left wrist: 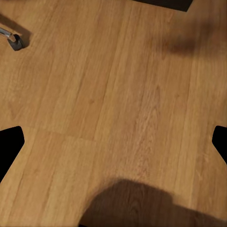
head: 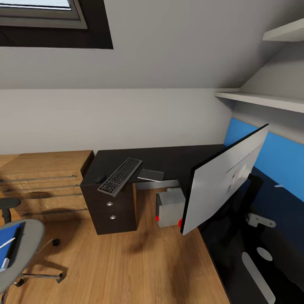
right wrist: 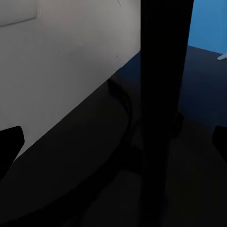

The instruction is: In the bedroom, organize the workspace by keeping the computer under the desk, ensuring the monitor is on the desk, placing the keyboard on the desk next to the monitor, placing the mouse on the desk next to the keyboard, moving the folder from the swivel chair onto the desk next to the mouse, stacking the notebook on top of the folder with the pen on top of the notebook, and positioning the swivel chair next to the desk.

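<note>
Head view: the black L-shaped bench (head: 177, 158) ran along the white wall and turned toward the camera at the right, with its blue back panel (head: 274, 156) behind. The monitor (head: 228, 177) stood on the right wing, its pale back face turned toward the room and a red dot at its lower corner. The keyboard (head: 121, 175) lay diagonally on the left end of the bench, above the drawer unit (head: 110, 211). The mouse (head: 100, 179) sat just beside the keyboard's left edge; a thin grey notebook (head: 150, 175) lay just to the keyboard's right. The computer (head: 170, 207) stood on the wooden floor (head: 126, 261) under the bench. At lower left, the swivel chair (head: 21, 247) stood well apart from the bench, with the blue folder (head: 6, 247) on its seat and a dark, stick-like item lying on the folder; I could not tell what it was.

Left wrist view: wooden floor, one chair castor (left wrist: 14, 41) and the dark tips of the left claw (left wrist: 113, 144) at opposite frame edges, standing wide apart with nothing between them.

Right wrist view: close on the monitor's black stand (right wrist: 163, 94) and the dark bench top. The right claw (right wrist: 113, 144) was likewise spread wide and gripped nothing.
</note>
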Motion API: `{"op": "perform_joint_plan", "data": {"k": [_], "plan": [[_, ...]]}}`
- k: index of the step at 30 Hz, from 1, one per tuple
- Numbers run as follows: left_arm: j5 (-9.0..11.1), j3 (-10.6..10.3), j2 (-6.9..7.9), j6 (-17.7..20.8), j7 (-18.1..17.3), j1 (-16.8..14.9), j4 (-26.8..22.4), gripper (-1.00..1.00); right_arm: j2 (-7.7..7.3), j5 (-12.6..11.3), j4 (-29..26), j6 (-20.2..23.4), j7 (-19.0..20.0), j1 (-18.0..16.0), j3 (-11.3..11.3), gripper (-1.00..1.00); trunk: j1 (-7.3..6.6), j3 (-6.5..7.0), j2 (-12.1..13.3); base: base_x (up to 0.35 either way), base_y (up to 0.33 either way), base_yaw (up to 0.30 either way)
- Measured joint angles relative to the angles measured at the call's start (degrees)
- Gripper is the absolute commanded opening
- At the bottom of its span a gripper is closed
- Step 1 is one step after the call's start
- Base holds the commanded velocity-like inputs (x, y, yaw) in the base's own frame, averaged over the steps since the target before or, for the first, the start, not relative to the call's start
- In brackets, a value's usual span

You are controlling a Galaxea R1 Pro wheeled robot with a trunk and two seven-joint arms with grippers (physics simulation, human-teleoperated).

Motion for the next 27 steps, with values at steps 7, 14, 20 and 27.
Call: {"op": "perform_joint_plan", "data": {"k": [7, 14, 20, 27], "plan": [[0.0, 0.0, 0.0, 0.0, 0.0, 0.0, 0.0, 1.0, -0.03, 0.0, 0.5, 0.0, -0.1, 0.0, -0.6, 1.0, 0.0, 0.0, 0.0, 0.0, 0.0, 0.0], [0.0, 0.0, 0.0, -0.1, 0.0, 0.0, 0.0, 1.0, 0.09, 0.0, 0.6, 0.0, 0.0, 0.0, -2.0, 1.0, 0.0, 0.0, 0.0, 0.0, 0.0, 0.0], [0.0, 0.1, 0.0, 0.0, 0.0, 0.0, 0.0, 1.0, 0.11, 0.0, 0.7, 0.0, 0.0, 0.0, -2.2, 1.0, 0.0, 0.0, 0.0, 0.0, 0.0, 0.0], [0.0, 0.1, 0.0, 0.0, 0.0, 0.0, 0.0, 1.0, 0.11, 0.0, 0.7, 0.1, 0.0, 0.0, -2.3, 1.0, 0.0, 0.0, 0.0, 0.0, 0.0, 0.0]]}}
